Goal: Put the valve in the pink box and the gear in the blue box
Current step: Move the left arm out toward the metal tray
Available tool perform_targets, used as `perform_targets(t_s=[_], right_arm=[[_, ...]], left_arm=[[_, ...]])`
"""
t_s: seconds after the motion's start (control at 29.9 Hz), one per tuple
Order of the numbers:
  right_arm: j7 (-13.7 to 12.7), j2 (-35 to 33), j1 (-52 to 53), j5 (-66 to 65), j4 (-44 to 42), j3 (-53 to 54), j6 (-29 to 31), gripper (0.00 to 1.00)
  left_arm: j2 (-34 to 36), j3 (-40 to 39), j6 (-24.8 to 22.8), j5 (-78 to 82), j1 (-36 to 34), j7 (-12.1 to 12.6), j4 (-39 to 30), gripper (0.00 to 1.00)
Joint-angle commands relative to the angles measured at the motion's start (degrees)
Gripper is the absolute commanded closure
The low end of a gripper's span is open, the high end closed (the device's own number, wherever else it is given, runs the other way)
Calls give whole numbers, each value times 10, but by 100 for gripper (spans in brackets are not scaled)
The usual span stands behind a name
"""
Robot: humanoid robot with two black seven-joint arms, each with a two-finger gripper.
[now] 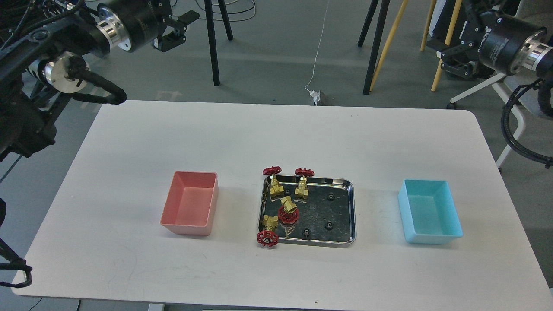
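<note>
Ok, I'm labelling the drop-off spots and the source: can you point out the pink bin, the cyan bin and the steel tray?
Salmon-pink plastic bin (206, 206): head view, on its right wall.
Light cyan plastic bin (405, 207): head view, on its left wall.
Shiny steel tray (341, 211): head view, on a bare patch of its floor.

Our two arms are black and thick, each with a bright machined aluminium ring at the wrist, black corrugated cable conduit looping beside them, white lettering on the right forearm casing, and a black two-finger left gripper (175, 30) and right gripper (453, 60) of angular linked bars.
</note>
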Motion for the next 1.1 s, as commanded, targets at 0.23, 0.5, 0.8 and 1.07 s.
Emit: perform_targets(t_s=[0.23, 0.5, 0.8, 1.07], right_arm=[[0, -2, 4, -3, 0, 2, 8, 1], [6, 0, 4, -2, 0, 11, 6, 1], [1, -7, 16, -3, 1, 11, 1, 1], [0, -8, 33, -64, -6, 8, 7, 1]], left_arm=[[-3, -50, -6, 16, 2, -144, 0, 0], [-15, -59, -97, 16, 6, -217, 105, 0], [-22, -15, -97, 187, 16, -276, 28, 0], [-26, -15, -2, 398, 86, -282, -105, 1]])
